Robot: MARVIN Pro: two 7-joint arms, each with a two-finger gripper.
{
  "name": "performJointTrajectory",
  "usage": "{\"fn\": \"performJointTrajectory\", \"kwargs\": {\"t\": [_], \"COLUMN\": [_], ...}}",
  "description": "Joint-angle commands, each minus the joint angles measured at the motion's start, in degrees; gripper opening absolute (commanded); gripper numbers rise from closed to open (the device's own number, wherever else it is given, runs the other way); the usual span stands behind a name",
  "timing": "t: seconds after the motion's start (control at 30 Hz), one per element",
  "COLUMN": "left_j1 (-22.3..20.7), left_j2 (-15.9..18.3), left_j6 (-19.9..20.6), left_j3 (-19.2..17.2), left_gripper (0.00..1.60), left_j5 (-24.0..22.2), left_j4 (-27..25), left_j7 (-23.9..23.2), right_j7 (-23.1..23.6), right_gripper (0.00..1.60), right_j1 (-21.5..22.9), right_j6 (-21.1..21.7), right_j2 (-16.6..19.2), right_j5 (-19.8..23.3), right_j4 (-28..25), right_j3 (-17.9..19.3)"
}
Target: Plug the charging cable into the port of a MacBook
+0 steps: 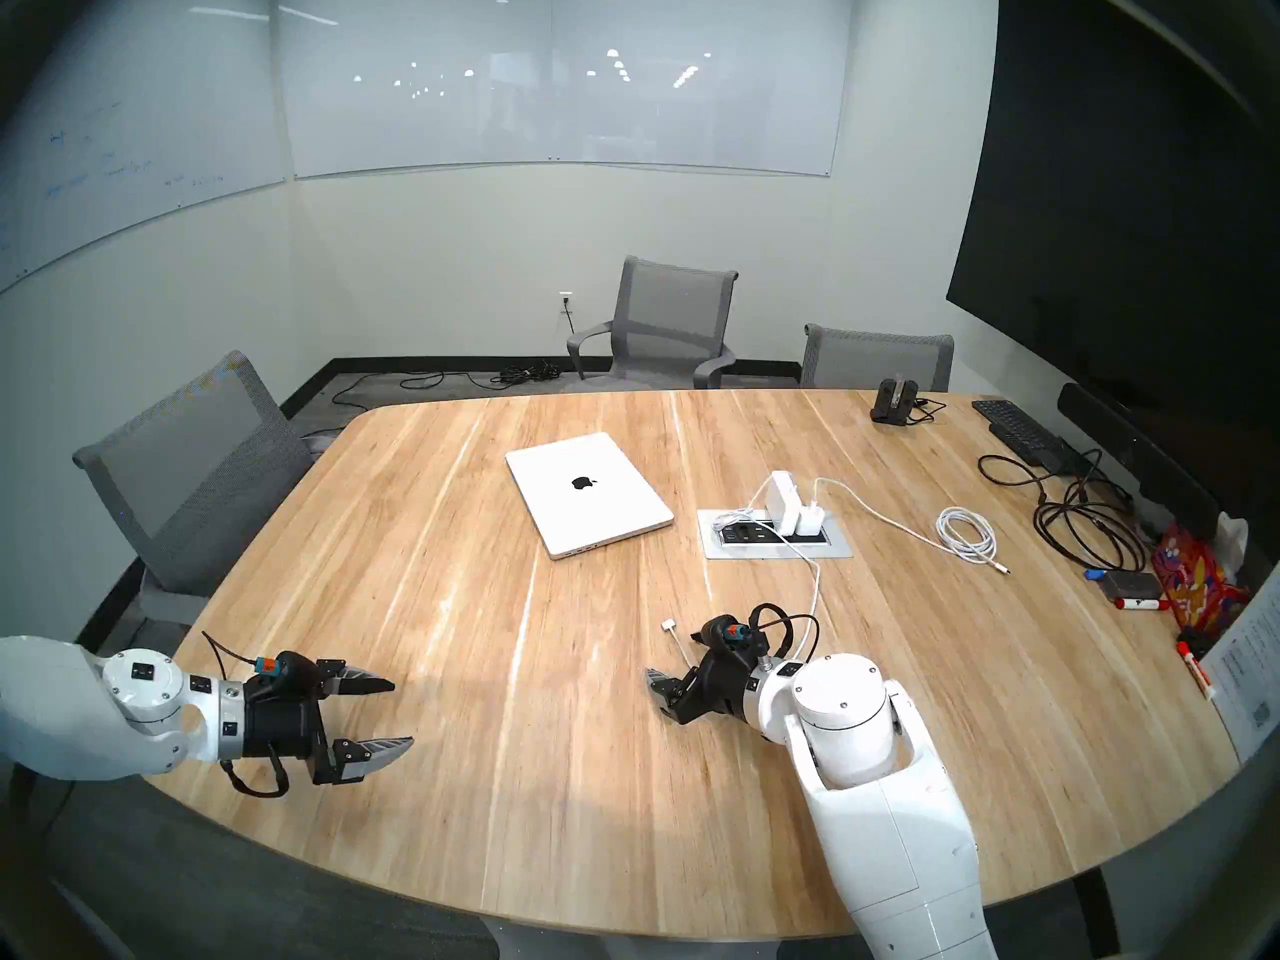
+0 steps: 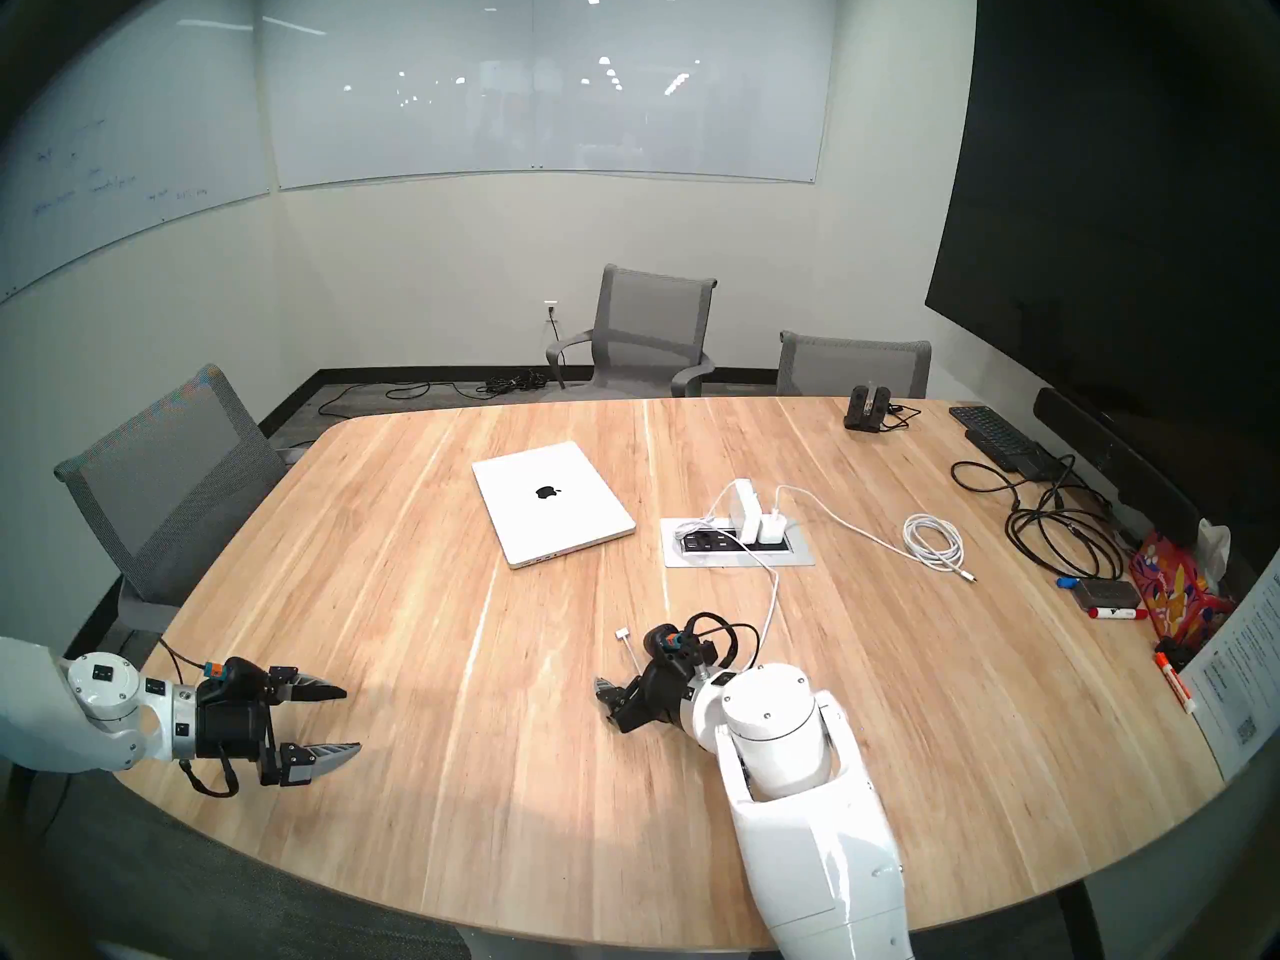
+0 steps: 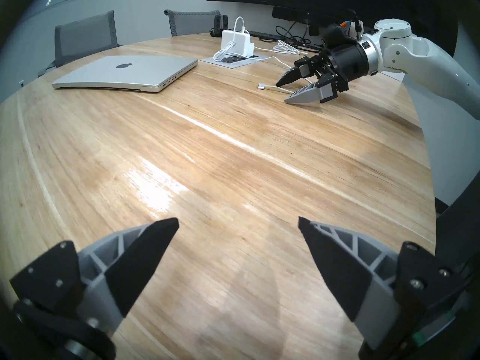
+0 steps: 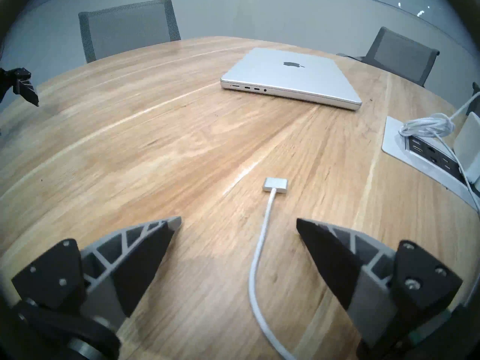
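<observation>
Since the charging cable [image 4: 261, 237] is light and limp, I'd pinch its stiff connector [image 4: 275, 184] with the right gripper [image 4: 239, 223], whose jaws, like the left gripper's [image 3: 239, 223], gape empty.

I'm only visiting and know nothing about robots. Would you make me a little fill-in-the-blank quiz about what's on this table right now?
1. The lid of the MacBook is ____.
2. The connector of the charging cable lies on the ____, not in any gripper.
3. The right gripper has its fingers ____ on either side of the cord.
4. The left gripper holds ____.

Missing words: closed; table; open; nothing
</observation>
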Motion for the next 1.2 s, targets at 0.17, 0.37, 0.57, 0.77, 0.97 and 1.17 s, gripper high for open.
{"fn": "performJointTrajectory", "kwargs": {"t": [0.17, 0.37, 0.57, 0.77, 0.97, 1.17], "left_j1": [-0.32, -0.32, -0.31, -0.31, -0.32, -0.32], "left_j2": [-0.06, -0.05, -0.05, -0.05, -0.05, -0.06], "left_j6": [-0.06, -0.06, -0.06, -0.06, -0.06, -0.06], "left_j3": [-0.34, -0.34, -0.34, -0.34, -0.34, -0.34], "left_gripper": [1.60, 1.60, 1.60, 1.60, 1.60, 1.60], "left_j5": [-0.01, -0.01, -0.01, -0.01, -0.01, -0.01], "left_j4": [0.01, 0.01, 0.01, 0.01, 0.01, 0.01], "left_j7": [0.03, 0.03, 0.03, 0.03, 0.03, 0.03], "right_j7": [0.56, 1.44, 1.85, 2.27, 2.66, 2.81], "right_gripper": [1.60, 1.60, 1.32, 1.17, 0.80, 0.77], "right_j1": [1.03, 2.02, 2.00, 2.42, 2.59, 3.35], "right_j6": [0.31, -0.57, -0.61, -1.18, -0.97, -1.68], "right_j2": [0.14, 0.57, 0.20, 0.39, 0.30, 0.16], "right_j5": [1.20, 1.81, 1.64, 1.77, 1.88, 2.04], "right_j4": [0.13, 2.14, 2.38, 3.58, 3.82, 5.80], "right_j3": [1.81, 2.46, 2.14, 2.12, 1.87, 1.55]}}
